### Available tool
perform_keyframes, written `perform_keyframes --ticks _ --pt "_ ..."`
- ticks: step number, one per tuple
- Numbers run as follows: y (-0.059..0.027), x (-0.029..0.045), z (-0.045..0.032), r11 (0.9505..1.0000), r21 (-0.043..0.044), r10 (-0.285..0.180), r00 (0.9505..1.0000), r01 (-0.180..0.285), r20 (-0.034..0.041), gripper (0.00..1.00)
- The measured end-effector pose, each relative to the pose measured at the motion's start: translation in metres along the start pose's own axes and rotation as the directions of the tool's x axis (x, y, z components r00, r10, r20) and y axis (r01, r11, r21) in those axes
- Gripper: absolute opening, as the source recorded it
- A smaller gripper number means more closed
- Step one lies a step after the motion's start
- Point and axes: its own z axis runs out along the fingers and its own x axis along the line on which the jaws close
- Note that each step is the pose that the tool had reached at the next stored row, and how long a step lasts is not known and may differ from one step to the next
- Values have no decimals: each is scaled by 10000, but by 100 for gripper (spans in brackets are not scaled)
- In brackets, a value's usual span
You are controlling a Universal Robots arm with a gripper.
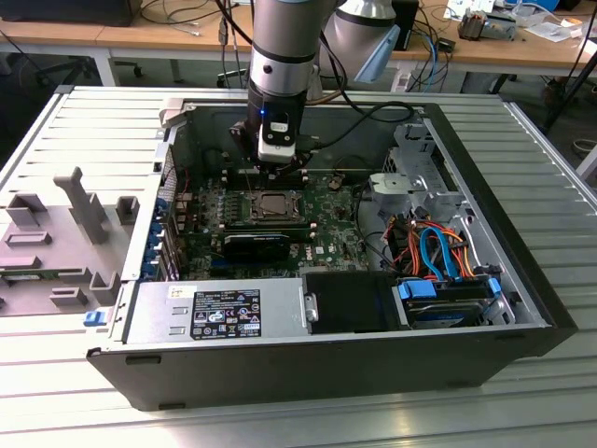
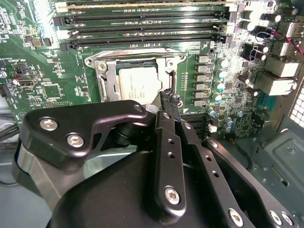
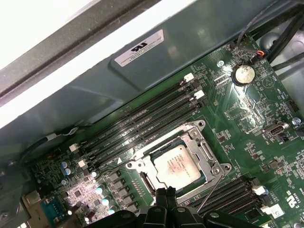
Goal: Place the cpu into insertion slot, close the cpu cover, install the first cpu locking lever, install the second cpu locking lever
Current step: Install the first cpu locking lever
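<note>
Slatted grey tabletop [image 1: 541, 177] carries an open computer case [image 1: 485, 355] lying on its side, with desks and cables behind it. Into the case the arm [image 1: 284, 56] comes almost straight down, and its gripper [image 1: 277, 171] hangs just over the socket on the green circuit board [image 1: 331, 238].

In both wrist views the gripper [image 2: 167, 100] [image 3: 166, 194] has its two fingers pressed together to a narrow tip with nothing seen between them. That tip sits right beside one edge of the insertion slot [image 2: 137, 63].

The cpu [image 2: 137, 85] [image 3: 179, 164] lies flat in that slot. The cpu cover [image 2: 105, 83] [image 3: 205, 145] is down around it, so the silvery top shows through the window. A thin metal rod [image 3: 207, 195] runs slantwise past the corner of the socket nearest the fingers.

Long black memory slots [image 2: 142, 23] [image 3: 142, 118] lie in a row beside the socket, on the side away from the gripper. A round coin battery [image 3: 243, 74] sits further off on the board.

In the exterior view a black card [image 1: 256, 245] stands just in front of the socket, and a grey power supply [image 1: 215, 313] fills the near corner. Orange and blue cables [image 1: 434, 247] crowd the drive bay on the exterior view's right. On the exterior view's left, outside the case, rests a grey moulded fixture [image 1: 65, 233].
</note>
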Motion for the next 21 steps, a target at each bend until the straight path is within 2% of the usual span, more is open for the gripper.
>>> perform_keyframes --ticks 21 --pt "0 0 0 9999 15 -160 9999 160 6 11"
